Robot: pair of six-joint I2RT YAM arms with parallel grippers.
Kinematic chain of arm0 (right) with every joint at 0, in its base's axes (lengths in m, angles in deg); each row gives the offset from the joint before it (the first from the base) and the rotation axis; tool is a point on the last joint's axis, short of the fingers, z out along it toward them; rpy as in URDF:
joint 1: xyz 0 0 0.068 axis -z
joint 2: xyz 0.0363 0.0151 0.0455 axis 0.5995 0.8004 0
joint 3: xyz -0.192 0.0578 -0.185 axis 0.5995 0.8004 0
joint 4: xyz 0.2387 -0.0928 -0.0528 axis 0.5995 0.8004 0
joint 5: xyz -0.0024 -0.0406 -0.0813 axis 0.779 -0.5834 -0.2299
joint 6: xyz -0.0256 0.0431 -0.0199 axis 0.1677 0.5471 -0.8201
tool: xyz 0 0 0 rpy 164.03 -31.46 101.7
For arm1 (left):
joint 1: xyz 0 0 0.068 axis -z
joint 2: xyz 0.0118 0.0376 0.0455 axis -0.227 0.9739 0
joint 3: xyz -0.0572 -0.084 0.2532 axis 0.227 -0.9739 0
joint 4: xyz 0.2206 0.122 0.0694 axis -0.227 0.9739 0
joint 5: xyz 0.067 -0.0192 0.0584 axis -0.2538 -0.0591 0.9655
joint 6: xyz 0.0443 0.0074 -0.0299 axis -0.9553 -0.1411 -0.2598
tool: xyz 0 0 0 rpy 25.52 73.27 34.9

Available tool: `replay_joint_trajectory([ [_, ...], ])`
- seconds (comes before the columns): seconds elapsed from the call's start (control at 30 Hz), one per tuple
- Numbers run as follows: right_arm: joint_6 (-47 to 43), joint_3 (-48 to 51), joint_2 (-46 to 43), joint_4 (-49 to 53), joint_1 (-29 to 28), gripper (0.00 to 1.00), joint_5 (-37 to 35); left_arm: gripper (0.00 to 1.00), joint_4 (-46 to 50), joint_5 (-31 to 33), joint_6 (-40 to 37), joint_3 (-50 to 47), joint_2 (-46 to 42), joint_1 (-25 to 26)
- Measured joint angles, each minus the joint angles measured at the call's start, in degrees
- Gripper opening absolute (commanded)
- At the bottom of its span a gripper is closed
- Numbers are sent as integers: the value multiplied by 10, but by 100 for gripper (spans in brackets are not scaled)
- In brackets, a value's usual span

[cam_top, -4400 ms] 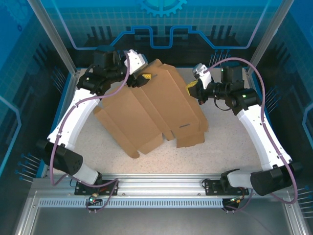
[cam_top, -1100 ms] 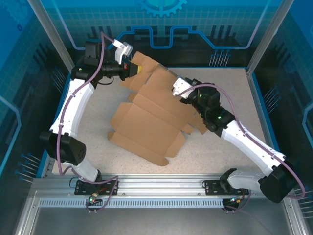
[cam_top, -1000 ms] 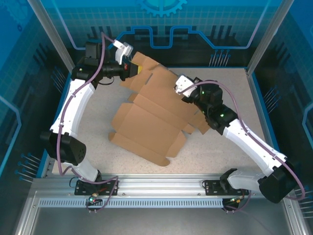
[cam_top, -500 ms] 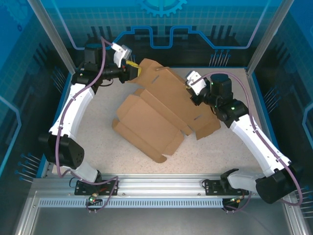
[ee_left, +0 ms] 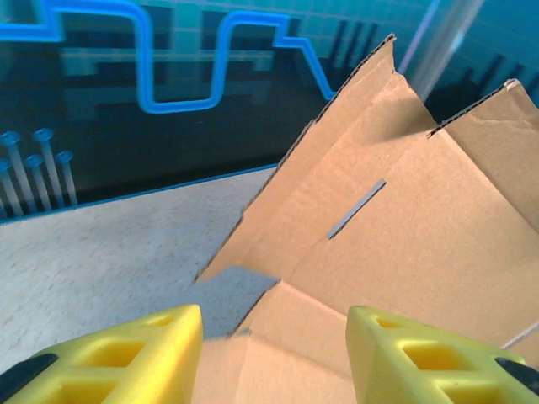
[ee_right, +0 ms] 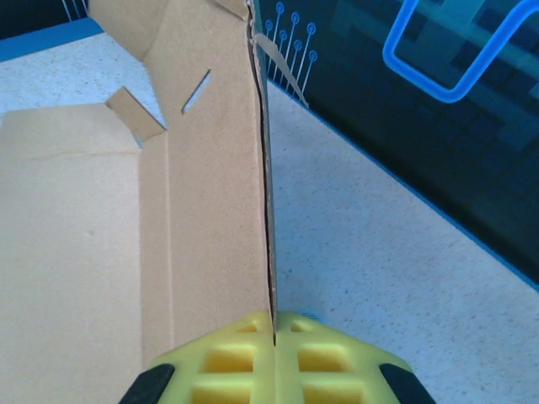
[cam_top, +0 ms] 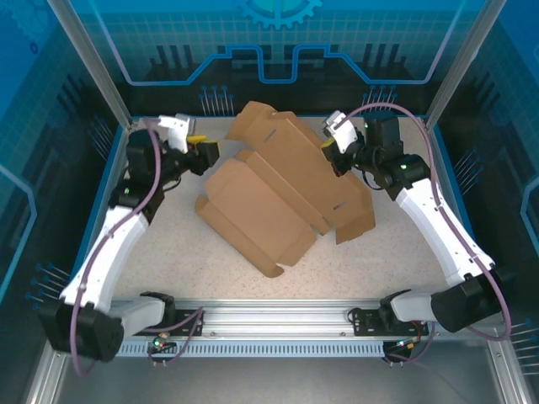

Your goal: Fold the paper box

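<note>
Slitted brown corrugated paper box [cam_top: 278, 194] lies diagonally by the table's [cam_top: 168, 244] far edge; right gripper [ee_right: 274, 324] pinches its flap, left gripper [cam_top: 205, 150] gapes.

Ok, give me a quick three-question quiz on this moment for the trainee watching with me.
1. True or false: the left gripper is clamped on the paper box.
2. Which one pinches a raised panel edge of the box: A) left gripper, B) right gripper, C) both?
3. Fill in: the raised flap in the left wrist view has a narrow ___ cut through it.

Key: 1 false, its jaws stand open with nothing between them; 2 B; 3 slit.
</note>
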Motion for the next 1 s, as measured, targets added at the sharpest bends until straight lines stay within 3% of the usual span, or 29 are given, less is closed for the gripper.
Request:
replay_joint_trajectory([
  [0.13, 47, -22, 19, 28, 3, 0, 38, 48, -36, 30, 60, -74, -68, 9],
  [0.27, 87, -34, 42, 43, 3, 0, 70, 47, -81, 39, 94, -138, -57, 73],
  [0.4, 114, -47, 78, 59, 3, 0, 85, 45, -123, 38, 101, -172, 30, 153],
  [0.53, 132, -56, 112, 70, 3, 0, 85, 41, -165, 38, 98, -172, 140, 201],
  [0.77, 156, -79, 174, 85, 3, 0, 80, 31, -219, 38, 97, -164, 288, 216],
  [1.0, 171, -96, 225, 95, 3, 0, 71, 25, -254, 38, 101, -158, 352, 216],
])
